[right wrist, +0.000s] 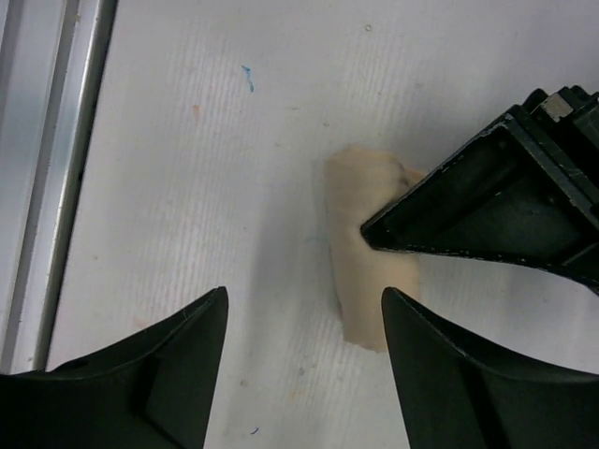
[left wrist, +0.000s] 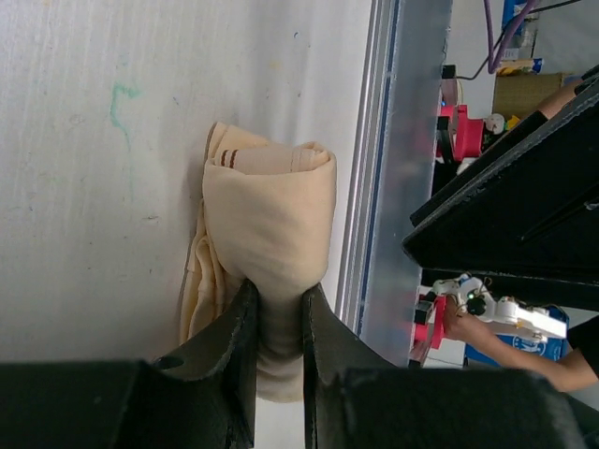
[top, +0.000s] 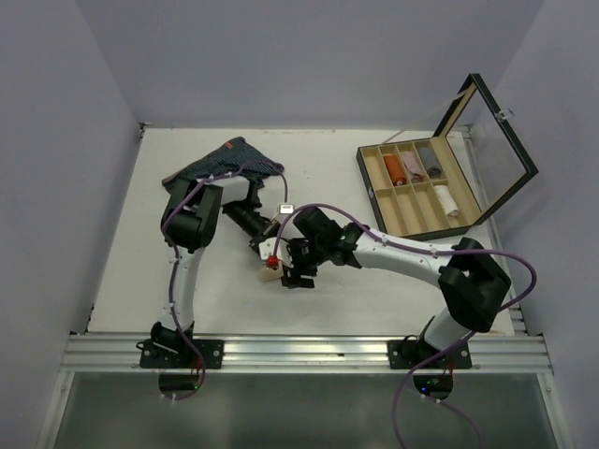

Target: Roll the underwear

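Observation:
The beige underwear (left wrist: 271, 215) lies on the white table as a loose roll, with my left gripper (left wrist: 278, 301) shut on its near end. In the top view this roll (top: 270, 273) sits at mid-table between the two wrists, under the left gripper (top: 266, 254). My right gripper (right wrist: 304, 299) hovers open just over the table beside the roll (right wrist: 360, 271), nothing between its fingers; a left finger (right wrist: 487, 206) covers part of the cloth. From above, the right gripper (top: 298, 274) is just right of the roll. The navy striped underwear (top: 232, 157) lies crumpled at the back left.
A compartmented wooden box (top: 374, 192) with its glass lid (top: 501, 140) raised stands at the back right, several rolled cloths in its slots. The aluminium rail (top: 299, 351) runs along the table's near edge, close to the roll in the left wrist view.

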`<action>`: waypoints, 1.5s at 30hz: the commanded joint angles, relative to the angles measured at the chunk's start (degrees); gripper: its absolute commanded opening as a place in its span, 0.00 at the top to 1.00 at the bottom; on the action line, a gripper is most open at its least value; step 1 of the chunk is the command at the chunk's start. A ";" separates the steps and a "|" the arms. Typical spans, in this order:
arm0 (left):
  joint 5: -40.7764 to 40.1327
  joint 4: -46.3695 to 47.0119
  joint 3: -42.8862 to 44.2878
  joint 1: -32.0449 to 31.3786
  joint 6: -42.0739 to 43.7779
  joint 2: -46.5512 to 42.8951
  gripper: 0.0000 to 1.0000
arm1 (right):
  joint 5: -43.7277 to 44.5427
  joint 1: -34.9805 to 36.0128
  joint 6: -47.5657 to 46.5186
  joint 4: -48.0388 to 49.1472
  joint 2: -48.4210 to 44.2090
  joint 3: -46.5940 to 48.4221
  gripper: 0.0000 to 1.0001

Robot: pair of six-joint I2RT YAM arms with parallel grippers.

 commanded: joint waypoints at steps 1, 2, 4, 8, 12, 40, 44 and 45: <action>-11.75 9.25 -1.49 -0.02 3.28 4.48 0.92 | 1.80 -0.04 -4.87 11.96 -0.32 -2.12 0.29; -11.31 9.16 -1.58 -0.02 3.19 4.48 0.92 | 1.88 0.05 -5.48 14.23 -0.14 -3.52 0.30; -10.87 9.16 -1.76 -0.02 3.37 4.91 0.91 | 2.15 0.05 -6.28 15.48 0.83 -4.41 0.29; -9.73 8.81 -1.76 -0.02 3.63 5.71 0.90 | 1.19 0.31 -6.81 17.76 1.71 -6.25 0.29; -8.68 8.20 -1.50 0.06 3.89 6.67 0.90 | 0.83 1.28 -7.07 18.82 2.15 -7.31 0.29; -1.99 5.91 -5.18 0.94 5.83 9.58 0.90 | 6.36 2.51 -7.60 31.74 5.22 -16.36 0.34; -1.82 5.91 -5.89 1.03 5.92 9.58 0.89 | 6.98 2.60 -9.09 33.32 6.98 -17.07 0.35; -1.91 5.91 -5.98 1.03 5.92 9.66 0.89 | 7.16 2.51 -9.09 33.67 7.33 -17.33 0.35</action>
